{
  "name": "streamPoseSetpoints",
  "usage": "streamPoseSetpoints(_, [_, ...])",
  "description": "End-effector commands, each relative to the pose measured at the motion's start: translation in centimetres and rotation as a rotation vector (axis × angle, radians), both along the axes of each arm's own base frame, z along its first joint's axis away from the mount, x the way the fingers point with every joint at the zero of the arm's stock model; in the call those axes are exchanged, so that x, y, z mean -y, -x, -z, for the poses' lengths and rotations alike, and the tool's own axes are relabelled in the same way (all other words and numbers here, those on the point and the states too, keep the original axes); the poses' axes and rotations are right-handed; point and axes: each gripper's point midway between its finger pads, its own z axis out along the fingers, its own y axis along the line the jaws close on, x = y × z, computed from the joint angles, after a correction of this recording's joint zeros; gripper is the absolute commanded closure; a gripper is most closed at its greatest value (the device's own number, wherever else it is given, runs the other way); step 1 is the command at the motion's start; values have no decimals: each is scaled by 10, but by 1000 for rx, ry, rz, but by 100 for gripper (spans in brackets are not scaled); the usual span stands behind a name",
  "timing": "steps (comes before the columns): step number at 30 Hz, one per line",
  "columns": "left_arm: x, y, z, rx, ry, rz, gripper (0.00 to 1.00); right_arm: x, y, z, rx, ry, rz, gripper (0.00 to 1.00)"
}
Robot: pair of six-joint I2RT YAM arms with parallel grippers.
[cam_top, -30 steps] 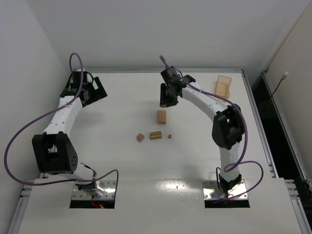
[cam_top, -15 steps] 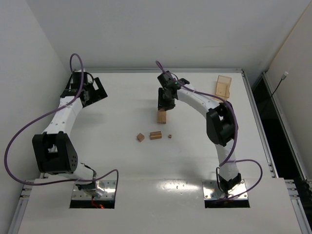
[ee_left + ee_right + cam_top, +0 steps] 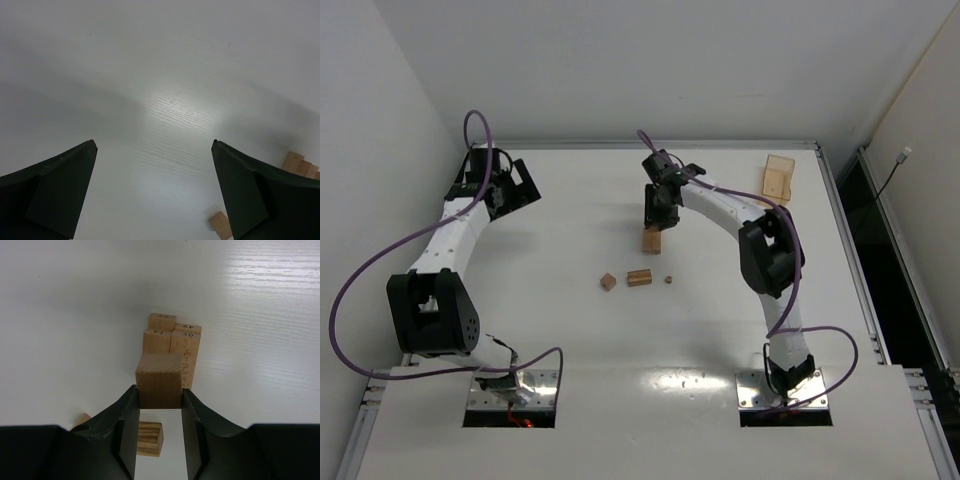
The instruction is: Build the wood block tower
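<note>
My right gripper (image 3: pixel 160 392) is shut on a light-brown wooden cube (image 3: pixel 160 380), pinched at its fingertips. In the top view the right gripper (image 3: pixel 658 216) sits at mid-table with that cube (image 3: pixel 651 241) showing just below it. Beyond the cube lies a cluster of short numbered bars (image 3: pixel 172 342). Another block (image 3: pixel 150 439) lies on the table under the fingers. Nearer the arms lie a small cube (image 3: pixel 608 282), a bar (image 3: pixel 639 278) and a tiny bit (image 3: pixel 668 279). My left gripper (image 3: pixel 516 186) is open and empty at the far left; its wrist view shows its open fingers (image 3: pixel 55 195) over bare table.
A translucent amber box (image 3: pixel 778 177) stands at the far right of the table. Purple cables loop from both arms. In the left wrist view two wooden pieces (image 3: pixel 220 225) (image 3: pixel 299 164) show near the right finger. White walls close the back and left.
My right gripper has moved down over the block and is still closed on the cube. The left arm has not moved.
</note>
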Motion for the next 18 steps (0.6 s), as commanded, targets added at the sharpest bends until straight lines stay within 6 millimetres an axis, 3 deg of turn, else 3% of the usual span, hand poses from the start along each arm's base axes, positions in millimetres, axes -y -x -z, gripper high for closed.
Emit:
streamPoseSetpoints(1, [-4,-5,-3,29,7,-15,1,-4,-4,1,25,-5,-1,100])
streamPoseSetpoints(18, [-4,-3,1,21,14,-21,1,-6,-2,17,-5,-1,-17,100])
